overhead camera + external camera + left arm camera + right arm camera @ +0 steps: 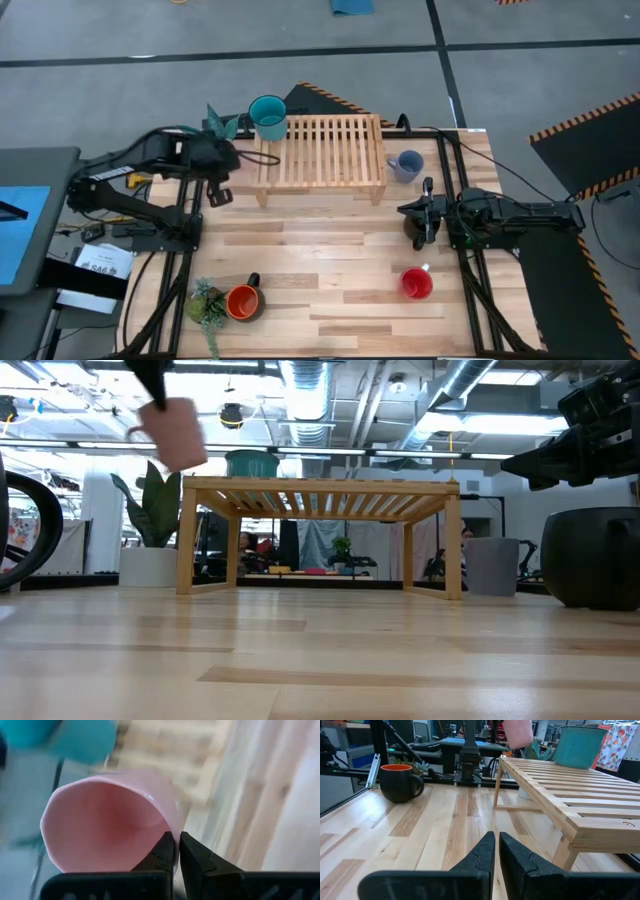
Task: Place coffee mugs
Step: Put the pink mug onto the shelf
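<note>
**Pink mug held aloft at the rack's left end**

We see a pale wooden plank counter carrying a slatted wooden rack at its far middle. On the rack's far-left corner sits a round teal mug. A grey-blue mug stands on the counter just right of the rack, a red mug lies near the right edge, and a black mug with an orange inside stands near-left beside a small green plant.

The left tool hangs just left of the rack, its fingers pinching the rim of a small pink mug, which is clear of the counter and tilted in the low view. The right tool waits at the counter's right side, its fingers pressed nearly together on nothing.
</note>
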Controlling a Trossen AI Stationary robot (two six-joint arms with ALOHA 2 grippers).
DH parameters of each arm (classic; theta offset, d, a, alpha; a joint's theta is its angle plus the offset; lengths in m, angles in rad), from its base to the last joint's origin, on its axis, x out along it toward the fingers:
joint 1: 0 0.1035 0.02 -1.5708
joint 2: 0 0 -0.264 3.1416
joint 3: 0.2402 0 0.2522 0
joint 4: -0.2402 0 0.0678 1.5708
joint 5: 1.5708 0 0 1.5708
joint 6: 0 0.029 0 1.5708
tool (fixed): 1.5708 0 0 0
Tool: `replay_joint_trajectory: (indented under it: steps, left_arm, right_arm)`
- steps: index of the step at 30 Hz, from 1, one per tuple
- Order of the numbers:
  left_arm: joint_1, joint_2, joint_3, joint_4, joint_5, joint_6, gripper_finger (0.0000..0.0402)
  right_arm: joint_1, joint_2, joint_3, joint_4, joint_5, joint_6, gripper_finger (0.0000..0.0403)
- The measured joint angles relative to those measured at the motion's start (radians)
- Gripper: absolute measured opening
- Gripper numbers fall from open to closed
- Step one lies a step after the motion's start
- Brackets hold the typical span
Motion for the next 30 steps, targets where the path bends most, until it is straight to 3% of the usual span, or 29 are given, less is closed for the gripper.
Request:
replay_joint_trajectory:
  steps: [3,10,19,30]
  left_arm:
    - [-0.005,0.039,0.041,0.07,0.043,0.035,0.0]
    - [-0.004,0.242,0.185,0.044,0.034,0.132,0.0]
    - [0.012,0.499,0.421,-0.155,-0.003,0.157,0.0]
    - [0.024,0.567,0.439,-0.17,-0.036,0.184,0.0001]
  right_arm:
    - [0.0,0.0,0.0,0.0,0.0,0.0,0.0052]
    - [0.0,0.0,0.0,0.0,0.0,0.0,0.0052]
    - [0.0,0.0,0.0,0.0,0.0,0.0,0.0052]
    - [0.0,0.0,0.0,0.0,0.0,0.0,0.0052]
